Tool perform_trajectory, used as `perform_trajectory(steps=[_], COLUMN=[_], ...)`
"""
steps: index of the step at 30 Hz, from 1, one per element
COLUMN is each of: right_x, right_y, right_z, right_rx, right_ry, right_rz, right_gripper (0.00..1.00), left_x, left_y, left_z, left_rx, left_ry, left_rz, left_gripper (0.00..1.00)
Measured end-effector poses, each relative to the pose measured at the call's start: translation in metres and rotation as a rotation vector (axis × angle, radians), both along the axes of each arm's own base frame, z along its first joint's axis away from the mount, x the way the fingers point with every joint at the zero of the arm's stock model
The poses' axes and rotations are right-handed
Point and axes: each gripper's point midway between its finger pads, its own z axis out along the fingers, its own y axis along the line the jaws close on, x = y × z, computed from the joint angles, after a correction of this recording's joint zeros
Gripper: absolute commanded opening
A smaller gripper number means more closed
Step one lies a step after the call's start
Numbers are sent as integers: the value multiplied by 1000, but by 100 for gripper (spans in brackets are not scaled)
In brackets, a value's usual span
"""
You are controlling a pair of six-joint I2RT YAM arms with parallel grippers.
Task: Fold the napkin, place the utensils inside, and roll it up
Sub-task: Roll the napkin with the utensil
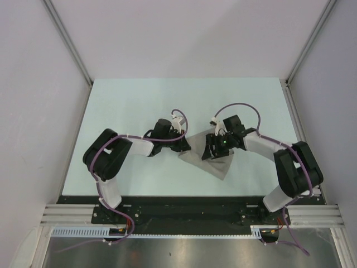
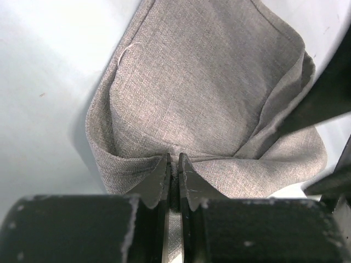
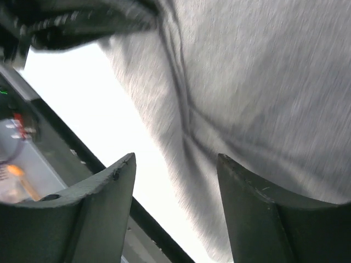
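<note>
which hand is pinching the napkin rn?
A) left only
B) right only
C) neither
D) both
A: in the left wrist view the left hand has its fingers closed on a raised fold of the napkin, while in the right wrist view the right hand has its fingers spread apart with nothing between them.
</note>
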Motion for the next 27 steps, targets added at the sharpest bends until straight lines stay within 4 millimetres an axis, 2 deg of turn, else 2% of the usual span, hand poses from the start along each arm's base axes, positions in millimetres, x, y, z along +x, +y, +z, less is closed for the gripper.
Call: perform_trajectory(steps=[6, 10, 14, 22, 25, 27], right_x=[-26, -27, -31, -53, -58, -59], right_y=[-2, -7, -11, -13, -14, -14], right_z=[12, 17, 8, -16, -19, -20], right_rx=[-103, -136, -171, -255, -288, -312], right_ry=[-121, -159, -142, -65, -58, -52], right_rz=[26, 11, 8, 57, 67, 65], right_gripper=[71, 70, 69, 68, 65, 57], left_x=[-1, -1, -4, -7, -9, -9], left_y=[2, 3, 5, 9, 10, 11], left_z=[-2, -3, -4, -4, -4, -4], left_rx=[7, 7, 8, 7, 7, 8], left_ry=[11, 9, 8, 5, 5, 6], left_rz=[10, 13, 18, 30, 31, 32], left_gripper=[0, 0, 0, 0, 0, 0])
